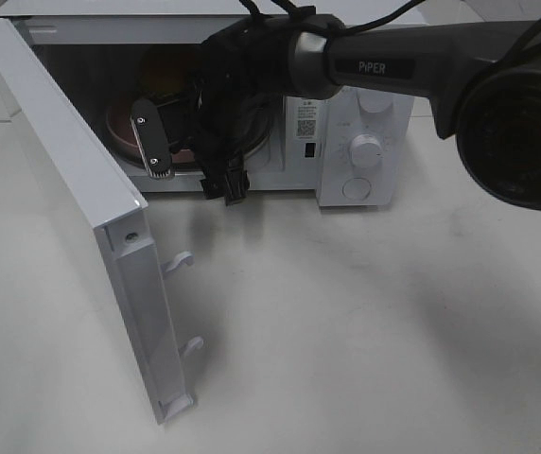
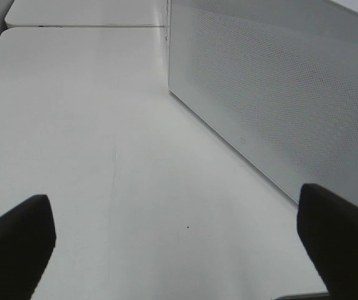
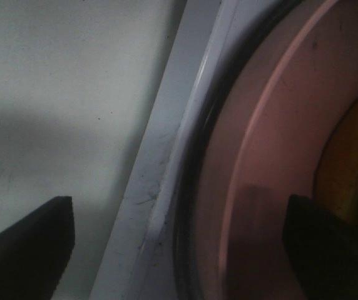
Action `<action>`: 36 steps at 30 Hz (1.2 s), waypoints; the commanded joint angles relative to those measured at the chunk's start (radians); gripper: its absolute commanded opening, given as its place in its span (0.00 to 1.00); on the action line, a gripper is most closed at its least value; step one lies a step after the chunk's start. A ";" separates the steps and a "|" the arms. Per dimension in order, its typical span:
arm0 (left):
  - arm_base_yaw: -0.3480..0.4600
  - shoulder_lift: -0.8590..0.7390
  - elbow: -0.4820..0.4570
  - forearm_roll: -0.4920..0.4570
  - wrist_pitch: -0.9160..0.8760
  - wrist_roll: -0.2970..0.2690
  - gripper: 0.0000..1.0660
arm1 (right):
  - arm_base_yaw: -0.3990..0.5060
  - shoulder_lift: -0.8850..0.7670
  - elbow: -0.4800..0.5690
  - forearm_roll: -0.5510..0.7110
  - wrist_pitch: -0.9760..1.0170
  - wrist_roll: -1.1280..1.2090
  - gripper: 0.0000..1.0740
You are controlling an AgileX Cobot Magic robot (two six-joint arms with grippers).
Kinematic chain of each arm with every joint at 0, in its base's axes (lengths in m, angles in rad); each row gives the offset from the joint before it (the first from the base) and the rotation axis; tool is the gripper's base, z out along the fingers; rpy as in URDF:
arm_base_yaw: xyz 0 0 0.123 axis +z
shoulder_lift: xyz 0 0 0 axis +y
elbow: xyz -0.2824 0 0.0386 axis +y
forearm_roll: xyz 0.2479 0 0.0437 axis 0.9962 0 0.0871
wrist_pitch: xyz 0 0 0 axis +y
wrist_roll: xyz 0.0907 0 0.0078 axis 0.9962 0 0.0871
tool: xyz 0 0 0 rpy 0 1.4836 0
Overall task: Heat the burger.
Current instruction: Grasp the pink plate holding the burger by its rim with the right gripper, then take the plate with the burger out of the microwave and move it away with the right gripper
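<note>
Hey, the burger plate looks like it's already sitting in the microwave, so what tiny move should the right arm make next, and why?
Probably back the right end effector straight out of the microwave. It looks open, the pink plate with the burger rests inside the cavity, and the arm blocks the doorway, so the open door can't swing shut until it clears.

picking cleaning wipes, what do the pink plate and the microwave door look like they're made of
Pink plate: probably matte plastic, possibly glazed ceramic; even dusty-pink colour with a raised ring and faint scuffs. Microwave door: smooth white painted metal or plastic, with a fine dotted mesh panel.
</note>
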 commanded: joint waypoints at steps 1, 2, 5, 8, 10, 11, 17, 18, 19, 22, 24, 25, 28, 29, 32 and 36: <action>0.001 -0.021 0.006 -0.005 -0.003 -0.001 0.97 | -0.011 0.022 -0.044 0.000 0.011 -0.001 0.79; 0.001 -0.021 0.006 -0.005 -0.003 -0.001 0.97 | -0.011 0.022 -0.044 0.000 0.011 -0.001 0.79; 0.001 -0.021 0.006 -0.005 -0.003 -0.001 0.97 | -0.016 0.041 -0.069 0.000 0.011 -0.003 0.78; 0.001 -0.021 0.006 -0.005 -0.003 -0.001 0.97 | -0.017 0.050 -0.074 0.002 0.001 -0.004 0.72; 0.001 -0.021 0.006 -0.005 -0.003 -0.001 0.97 | -0.017 0.050 -0.074 0.002 -0.003 -0.005 0.56; 0.001 -0.021 0.006 -0.005 -0.003 -0.001 0.97 | -0.017 0.050 -0.074 0.002 -0.003 -0.005 0.56; 0.001 -0.021 0.006 -0.005 -0.003 -0.001 0.97 | -0.011 0.048 -0.074 0.004 0.008 -0.020 0.00; 0.001 -0.021 0.006 -0.005 -0.003 -0.001 0.97 | -0.011 0.047 -0.074 0.004 0.008 -0.020 0.00; 0.001 -0.021 0.006 -0.005 -0.003 -0.001 0.97 | -0.011 0.047 -0.074 0.004 0.008 -0.020 0.00; 0.001 -0.021 0.006 -0.005 -0.003 -0.001 0.97 | -0.006 0.044 -0.074 0.004 0.008 -0.021 0.00; 0.001 -0.021 0.006 -0.005 -0.003 -0.001 0.97 | 0.000 0.039 -0.074 0.003 0.016 -0.021 0.00; 0.001 -0.021 0.006 -0.005 -0.003 -0.001 0.97 | 0.000 0.039 -0.074 0.003 0.016 -0.021 0.00; 0.001 -0.021 0.006 -0.005 -0.003 -0.001 0.97 | 0.001 0.035 -0.074 0.004 0.035 -0.022 0.00; 0.001 -0.021 0.006 -0.005 -0.003 -0.001 0.97 | 0.001 0.035 -0.074 0.004 0.042 -0.022 0.00; 0.001 -0.021 0.006 -0.005 -0.003 -0.001 0.97 | 0.004 0.024 -0.063 0.007 0.056 -0.024 0.00; 0.001 -0.021 0.006 -0.005 -0.003 -0.001 0.97 | 0.004 0.002 -0.034 0.007 0.054 -0.055 0.00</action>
